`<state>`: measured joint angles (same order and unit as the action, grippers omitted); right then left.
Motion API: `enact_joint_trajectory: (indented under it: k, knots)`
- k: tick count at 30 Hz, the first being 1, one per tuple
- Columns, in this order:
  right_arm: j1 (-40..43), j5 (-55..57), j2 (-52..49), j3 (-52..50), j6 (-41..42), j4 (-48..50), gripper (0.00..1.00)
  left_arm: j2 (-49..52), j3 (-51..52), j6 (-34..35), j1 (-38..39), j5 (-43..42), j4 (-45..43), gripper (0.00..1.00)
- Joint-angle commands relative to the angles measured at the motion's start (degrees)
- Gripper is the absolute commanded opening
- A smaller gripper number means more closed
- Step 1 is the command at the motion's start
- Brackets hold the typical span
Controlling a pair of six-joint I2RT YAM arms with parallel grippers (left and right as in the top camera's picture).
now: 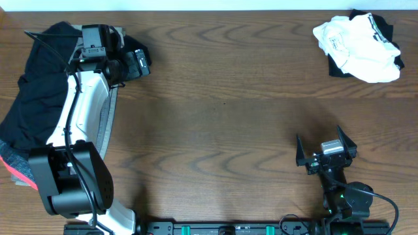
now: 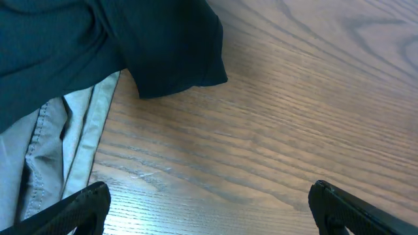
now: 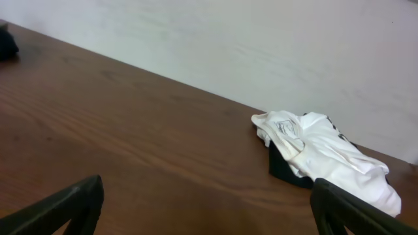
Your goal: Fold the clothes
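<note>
On the table (image 1: 222,117), the garment pile (image 1: 32,104) lies at nine o'clock by the left edge, partly under the left arm (image 1: 85,111). The left gripper (image 1: 144,63) sits at eleven, just beside the pile. The T-shirt (image 1: 359,46) lies at two o'clock, on a second garment (image 1: 339,67). The right gripper (image 1: 320,137) stands at five, well apart from both.

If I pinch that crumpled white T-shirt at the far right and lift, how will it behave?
The white T-shirt lies bunched in soft folds, so it will probably drape limply rather than hold shape. It looks thin, so likely light. It rests on a black garment, which may drag along if pinched together.
</note>
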<state>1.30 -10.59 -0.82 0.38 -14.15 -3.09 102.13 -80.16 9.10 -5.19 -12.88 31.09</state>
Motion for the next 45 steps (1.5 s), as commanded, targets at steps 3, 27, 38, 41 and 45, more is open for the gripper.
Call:
enact_joint_trajectory:
  k: [3, 27, 38, 41, 45]
  knots:
    - [0.1, 0.3, 0.5, -0.1, -0.5, -0.3, 0.99, 0.9, 0.2, -0.5, -0.2, 0.5, 0.1, 0.98]
    - [0.1, 0.3, 0.5, -0.1, -0.5, -0.3, 0.99, 0.6, 0.2, -0.5, -0.2, 0.5, 0.1, 0.98]
    - [0.1, 0.3, 0.5, -0.1, -0.5, -0.3, 0.99, -8.7, 6.3, -0.5, 1.9, 1.2, -11.0, 0.98]
    - [0.1, 0.3, 0.5, -0.1, -0.5, -0.3, 0.99, -13.9, 12.2, -0.5, 3.5, 2.9, -19.0, 0.98]
    - [0.1, 0.3, 0.5, -0.1, -0.5, -0.3, 0.99, -22.4, 21.6, -0.5, 4.3, 3.5, -26.0, 0.98]
